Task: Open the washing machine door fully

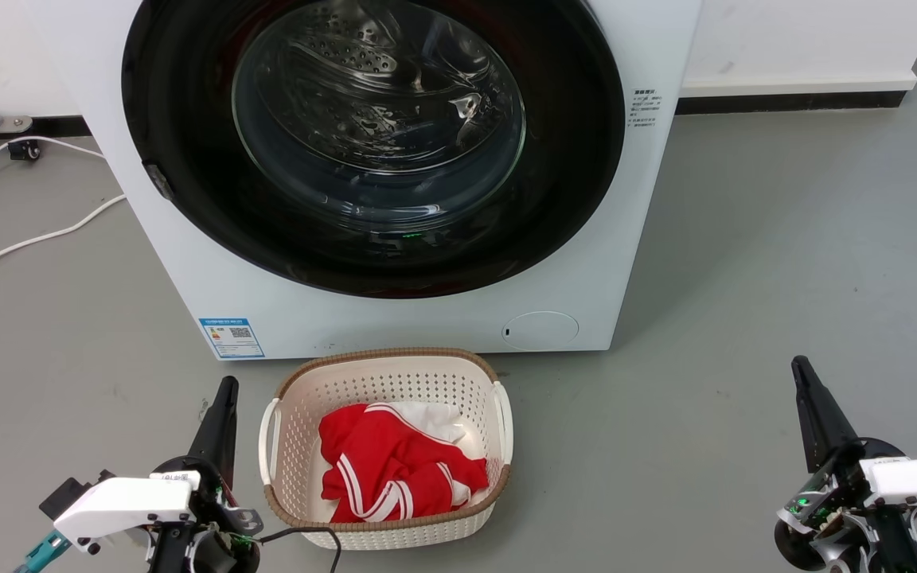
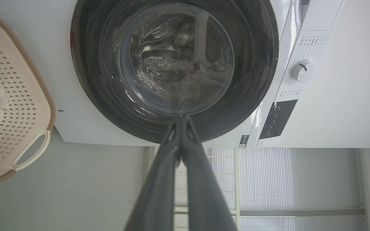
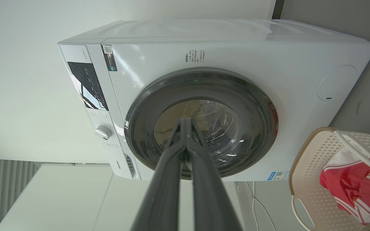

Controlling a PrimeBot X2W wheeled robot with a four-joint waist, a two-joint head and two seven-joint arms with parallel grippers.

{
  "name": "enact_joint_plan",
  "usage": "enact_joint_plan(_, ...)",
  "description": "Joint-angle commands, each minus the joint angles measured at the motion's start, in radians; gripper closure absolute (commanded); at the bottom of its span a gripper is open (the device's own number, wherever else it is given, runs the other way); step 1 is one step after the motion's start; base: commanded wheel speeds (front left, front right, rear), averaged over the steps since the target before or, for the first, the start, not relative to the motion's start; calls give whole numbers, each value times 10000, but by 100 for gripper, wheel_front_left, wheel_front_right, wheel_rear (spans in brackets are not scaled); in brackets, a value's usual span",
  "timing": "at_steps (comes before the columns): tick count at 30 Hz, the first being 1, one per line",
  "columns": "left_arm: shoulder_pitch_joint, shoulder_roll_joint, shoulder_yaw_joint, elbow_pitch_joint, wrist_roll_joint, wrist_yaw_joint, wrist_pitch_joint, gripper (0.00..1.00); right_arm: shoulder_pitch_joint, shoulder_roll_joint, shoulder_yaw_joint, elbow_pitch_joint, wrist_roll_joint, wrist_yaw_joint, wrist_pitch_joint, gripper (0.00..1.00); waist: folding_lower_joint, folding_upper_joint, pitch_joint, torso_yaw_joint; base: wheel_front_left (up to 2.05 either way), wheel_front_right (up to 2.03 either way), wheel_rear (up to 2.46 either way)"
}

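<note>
Left gripper [image 1: 227, 386] and right gripper [image 1: 797, 364]: each finger pair is pressed together, holding nothing. The washing machine door [image 1: 375, 135] stands ahead of both tips, well apart from them, closed flush against the white washer [image 1: 649, 199].

Risk: fingertips may slip off the glossy black rim (the one evident purchase is a small catch [image 1: 160, 181] on the left gripper's side). The laundry basket [image 1: 385, 360], just beside the left gripper, could be knocked.

Grey floor [image 1: 745, 278]; white cables [image 1: 29, 239] lie beyond the left gripper.
</note>
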Motion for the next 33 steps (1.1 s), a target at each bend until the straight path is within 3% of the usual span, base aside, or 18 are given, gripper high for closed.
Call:
enact_joint_plan(1,-83,-18,27,11,47,-28,34,100,-126,40,-18,17,-32,-3,31,100,0,-1,0,0,0,0,0)
enact_joint_plan(2,-83,-18,29,11,48,-28,26,100,-126,40,-20,17,-33,-3,33,100,0,-1,0,0,0,0,0)
enact_joint_plan(3,-1,-2,2,-2,3,0,25,0,1,2,-4,1,-6,0,-3,0,0,-1,0,0,0,0,0)
enact_joint_plan(9,273,-53,-92,146,74,4,-124,0,310,29,23,198,-120,0,-159,0,0,-1,2,-2,0,0,0)
enact_joint_plan(14,313,-52,-100,-131,937,44,-377,0,422,32,19,-84,-1007,0,-410,0,0,-1,11,-7,0,0,0)
enact_joint_plan(33,565,-50,-773,-1133,5134,910,-1216,0,913,43,563,-1318,-6194,0,-1240,0,0,-1,34,-5,0,0,0)
